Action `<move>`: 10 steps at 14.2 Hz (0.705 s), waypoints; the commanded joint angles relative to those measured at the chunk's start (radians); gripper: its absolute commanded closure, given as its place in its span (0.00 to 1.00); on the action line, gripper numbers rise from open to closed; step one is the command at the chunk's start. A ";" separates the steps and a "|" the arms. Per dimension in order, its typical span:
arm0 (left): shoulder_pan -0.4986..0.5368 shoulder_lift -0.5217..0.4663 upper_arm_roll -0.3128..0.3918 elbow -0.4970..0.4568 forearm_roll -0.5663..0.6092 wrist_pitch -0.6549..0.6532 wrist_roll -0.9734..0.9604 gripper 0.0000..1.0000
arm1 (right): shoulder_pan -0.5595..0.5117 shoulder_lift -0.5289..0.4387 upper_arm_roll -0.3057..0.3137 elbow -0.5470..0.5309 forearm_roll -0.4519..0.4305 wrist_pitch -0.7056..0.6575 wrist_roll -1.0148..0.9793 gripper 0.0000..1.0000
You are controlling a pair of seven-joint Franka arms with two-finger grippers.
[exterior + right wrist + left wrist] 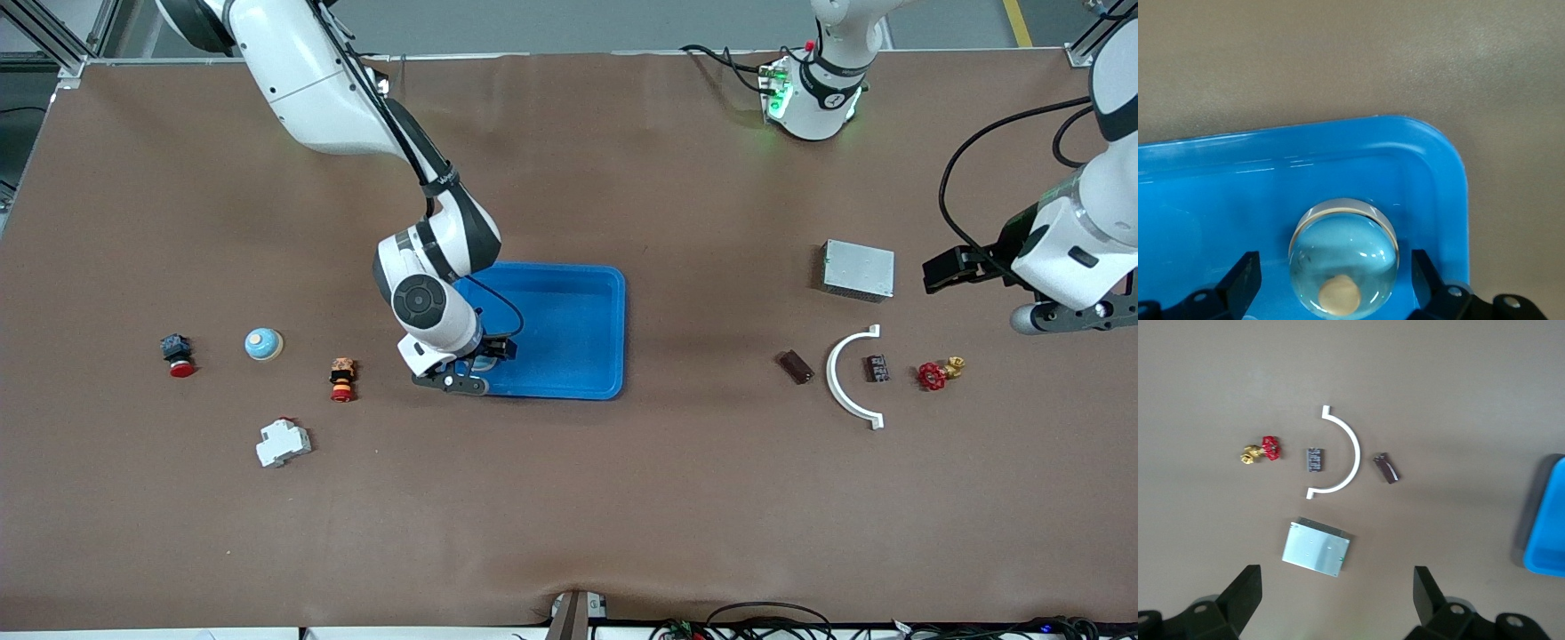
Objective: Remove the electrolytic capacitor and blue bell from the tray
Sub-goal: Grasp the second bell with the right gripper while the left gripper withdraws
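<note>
A pale blue dome bell (1343,257) with a beige knob sits in the corner of the blue tray (1438,153) nearest the front camera and the right arm's end of the table. My right gripper (1335,263) is open around it, one finger at each side and clear of it. In the front view this gripper (487,356) is low in the tray (613,329). Two small dark parts lie by the white arc: a brown oblong one (795,366) (1386,468) and a black block (877,368) (1315,459); I cannot tell which is the capacitor. My left gripper (944,270) (1338,577) is open and empty, in the air beside the metal box.
A second pale blue bell (264,344) lies toward the right arm's end with two red-button switches (179,354) (342,379) and a white breaker (283,442). A metal box (858,269) (1317,548), a white arc (840,378) and a red valve (938,373) lie toward the left arm's end.
</note>
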 commanded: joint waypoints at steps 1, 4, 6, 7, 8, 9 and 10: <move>0.009 -0.039 -0.006 0.008 -0.027 -0.025 0.006 0.00 | 0.009 0.019 -0.005 0.026 -0.017 -0.001 0.010 0.00; 0.003 -0.039 -0.008 0.043 -0.026 -0.068 0.006 0.00 | 0.009 0.019 -0.005 0.026 -0.030 -0.001 -0.002 0.57; 0.003 -0.039 -0.008 0.056 -0.027 -0.074 0.004 0.00 | 0.009 0.016 -0.005 0.026 -0.063 -0.004 -0.003 0.88; 0.003 -0.041 -0.006 0.057 -0.027 -0.080 0.004 0.00 | 0.009 0.013 -0.005 0.028 -0.064 -0.011 -0.003 0.90; 0.003 -0.044 -0.006 0.068 -0.026 -0.086 0.004 0.00 | 0.009 0.009 -0.005 0.028 -0.064 -0.018 -0.003 0.91; 0.003 -0.044 -0.006 0.071 -0.026 -0.088 0.004 0.00 | 0.009 0.004 -0.003 0.031 -0.063 -0.022 -0.003 0.93; 0.003 -0.044 -0.006 0.072 -0.026 -0.089 0.004 0.00 | 0.007 -0.002 -0.003 0.033 -0.063 -0.040 -0.003 0.94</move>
